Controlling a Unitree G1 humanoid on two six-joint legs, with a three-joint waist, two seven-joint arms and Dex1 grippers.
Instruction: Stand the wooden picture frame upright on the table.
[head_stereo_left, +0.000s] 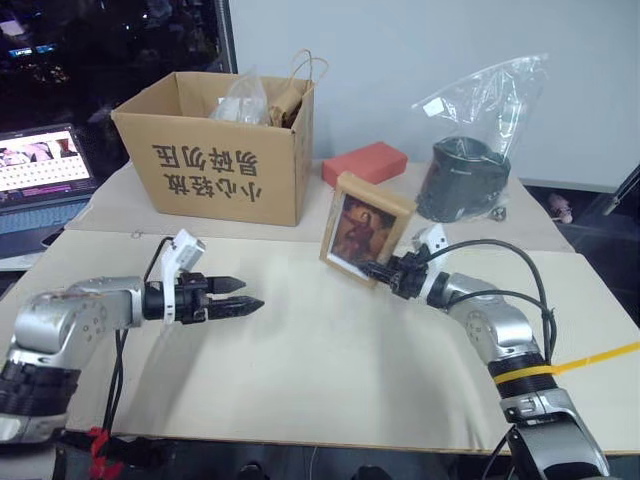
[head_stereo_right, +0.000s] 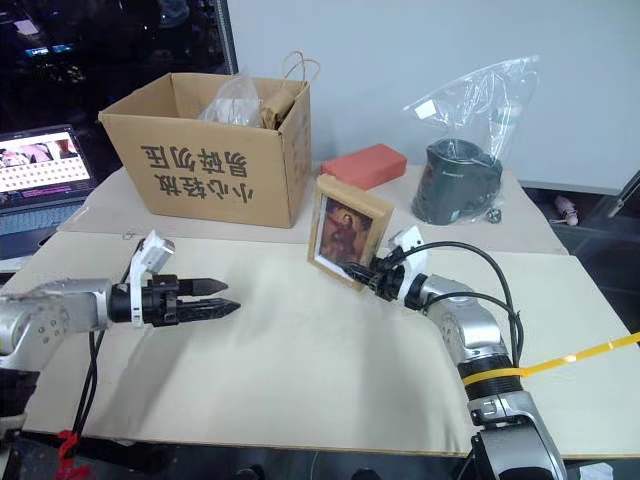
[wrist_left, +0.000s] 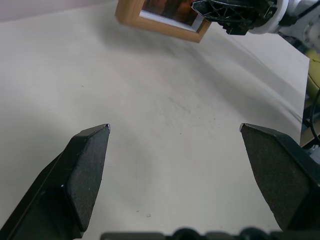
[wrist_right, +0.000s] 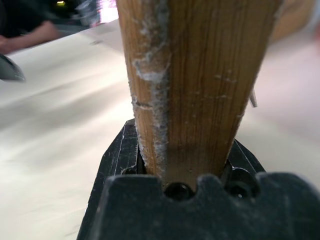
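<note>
At the far left a laptop sits beyond the left edge of the table, its screen lit. The left gripper hangs over the near-left part of the pale top, its two black fingers spread wide with nothing between them; bare table lies under and ahead of it, and in the left wrist view the open surface runs on to the frame. Behind it, on a rear board, a cardboard box with printed characters stands well back from the gripper, holding a clear bag and a paper bag with handles.

Near the middle, the wooden picture frame is held upright and a little tilted, its portrait facing the camera, its lower edge well clear of the tabletop. The right gripper is clamped on the frame's lower right corner, and in the right wrist view the wood edge sits squeezed between its pads. A red block lies behind the frame, apart from it. To the right, a dark grey object in a clear plastic bag rests on the rear board. A wide bare stretch runs along the table's near edge between the two arms.
</note>
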